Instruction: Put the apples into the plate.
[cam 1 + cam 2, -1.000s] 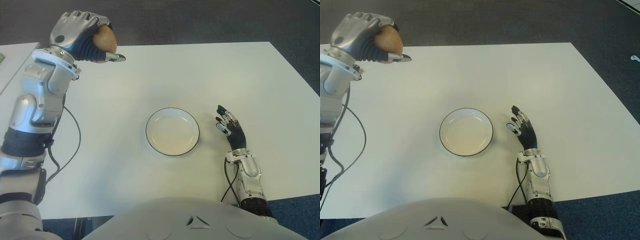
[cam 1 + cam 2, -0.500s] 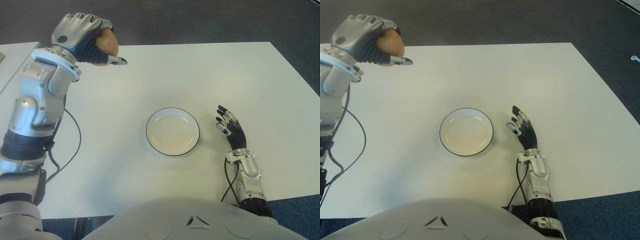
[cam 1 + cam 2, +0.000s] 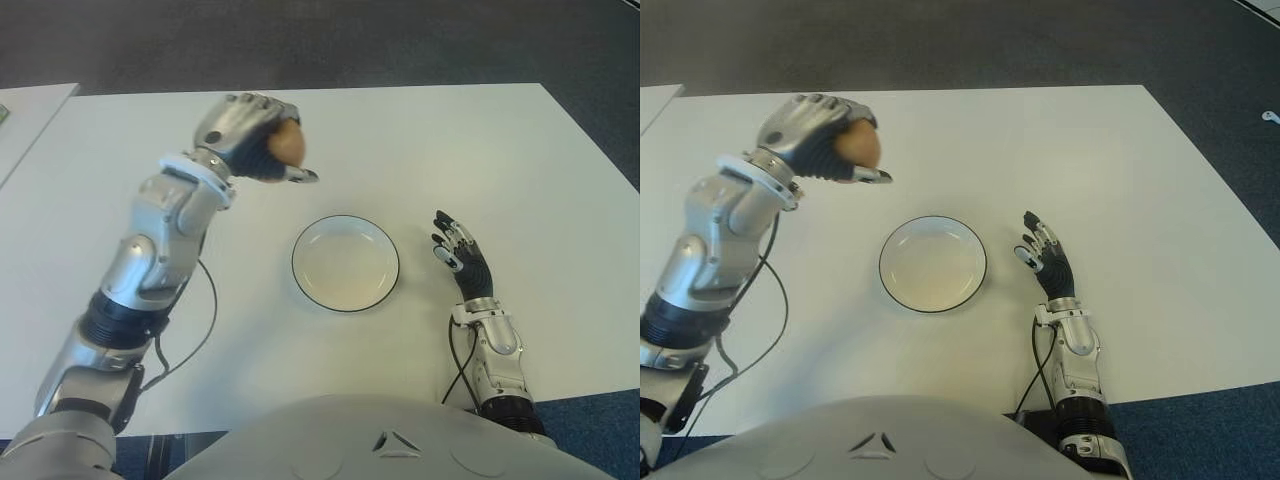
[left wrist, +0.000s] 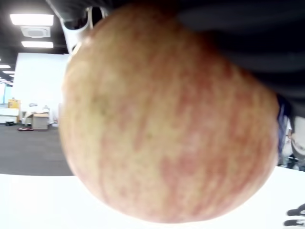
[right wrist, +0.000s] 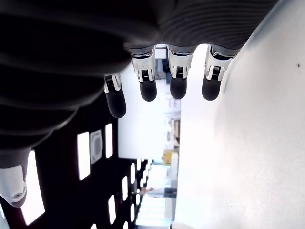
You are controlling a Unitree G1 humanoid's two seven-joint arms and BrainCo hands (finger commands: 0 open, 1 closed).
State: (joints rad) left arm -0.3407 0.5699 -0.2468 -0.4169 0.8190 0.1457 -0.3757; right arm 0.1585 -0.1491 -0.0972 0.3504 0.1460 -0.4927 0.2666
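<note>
My left hand (image 3: pixel 255 150) is shut on a reddish-yellow apple (image 3: pixel 288 146), held above the table, up and to the left of the plate. The same apple (image 4: pixel 162 124) fills the left wrist view. The white plate (image 3: pixel 345 263) with a dark rim sits empty at the table's centre. My right hand (image 3: pixel 458 250) shows to the right of the plate, fingers spread and holding nothing; its fingertips (image 5: pixel 148 90) are extended in the right wrist view.
The white table (image 3: pixel 480 150) spreads wide around the plate. Dark carpet (image 3: pixel 400 40) lies beyond its far edge. A cable (image 3: pixel 195 330) hangs from my left arm.
My left hand has carried the apple from the far left corner rightward and nearer, toward the plate. The right hand has not moved.
</note>
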